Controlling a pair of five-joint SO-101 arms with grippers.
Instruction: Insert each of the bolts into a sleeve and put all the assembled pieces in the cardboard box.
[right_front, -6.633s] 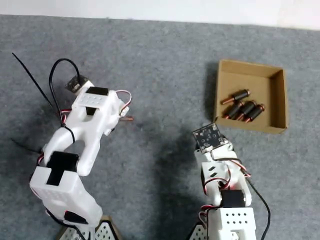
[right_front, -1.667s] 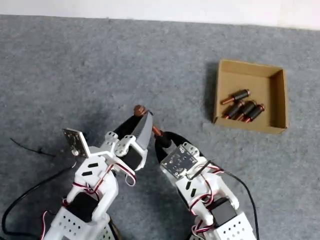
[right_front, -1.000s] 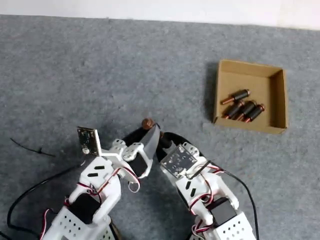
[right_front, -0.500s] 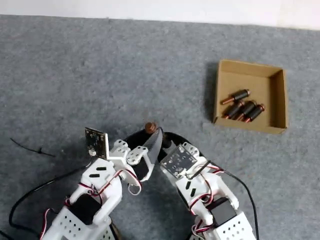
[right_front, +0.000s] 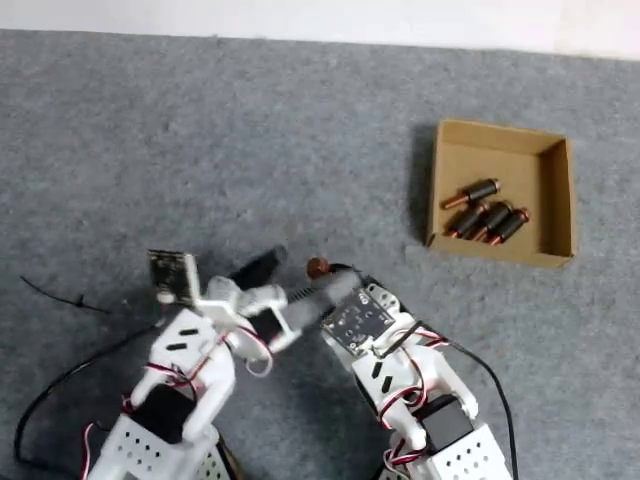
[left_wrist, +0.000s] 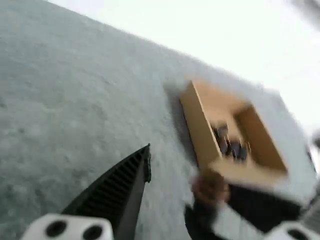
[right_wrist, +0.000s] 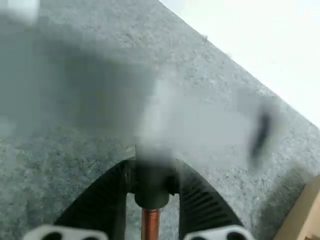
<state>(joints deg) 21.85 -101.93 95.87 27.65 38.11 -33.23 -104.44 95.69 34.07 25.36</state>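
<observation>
A sleeve is clenched in the right tool, low over the table and well apart from the cardboard box. A bolt appears to be seated in it, with the head seen beyond the jaws. The left tool is found just beside, its jaws apparently released and spread. If the bolt is not fully seated, it could be shaken out during carriage, or knocked by the close left tool. Counted: one bolt, one sleeve, four assembled pieces in the box, one box.
</observation>
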